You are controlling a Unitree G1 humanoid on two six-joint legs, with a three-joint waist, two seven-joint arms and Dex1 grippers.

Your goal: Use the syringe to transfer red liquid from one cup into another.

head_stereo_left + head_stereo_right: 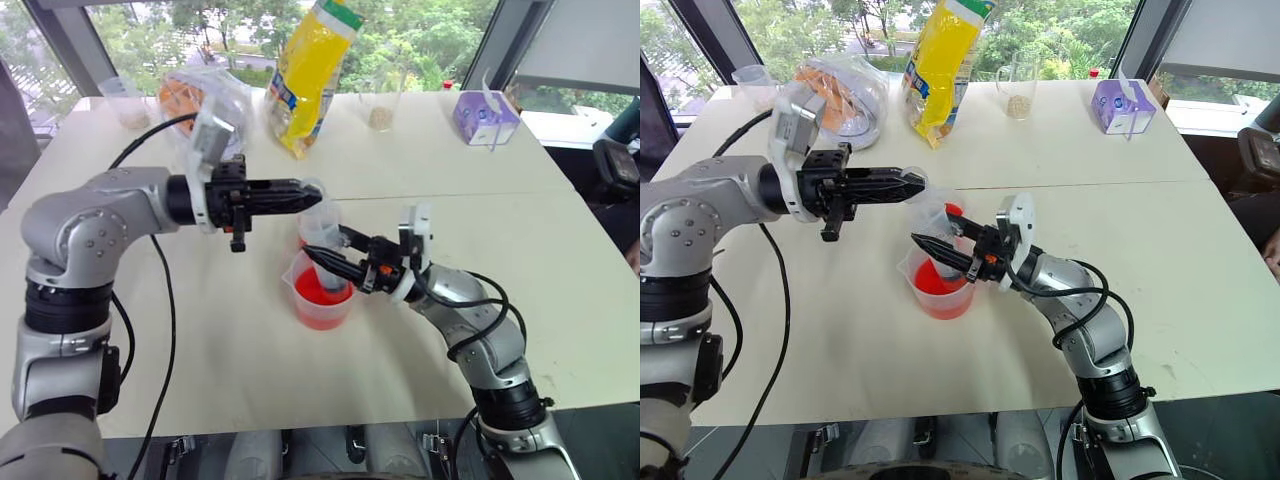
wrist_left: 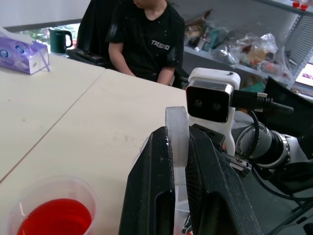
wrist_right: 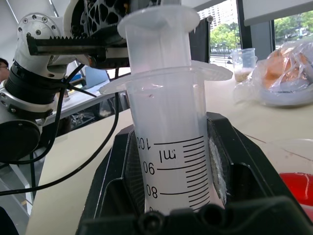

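The syringe [image 1: 322,238] stands upright over the larger spouted cup [image 1: 322,312], with its lower end down inside it. That cup holds red liquid [image 1: 936,279]. My right gripper [image 1: 327,263] is shut on the clear barrel [image 3: 173,161], just below the flange. My left gripper [image 1: 306,192] reaches in level from the left and is shut on the plunger's flat top [image 2: 176,128]. The smaller cup [image 1: 952,212] stands just behind the syringe, partly hidden, with red showing in it.
At the back of the table are a yellow bag [image 1: 310,70], a clear plastic bag of orange items [image 1: 205,100], two cups with beige grains [image 1: 125,100] [image 1: 380,110] and a purple tissue box [image 1: 485,118]. A person [image 2: 146,39] sits beyond the table's right side.
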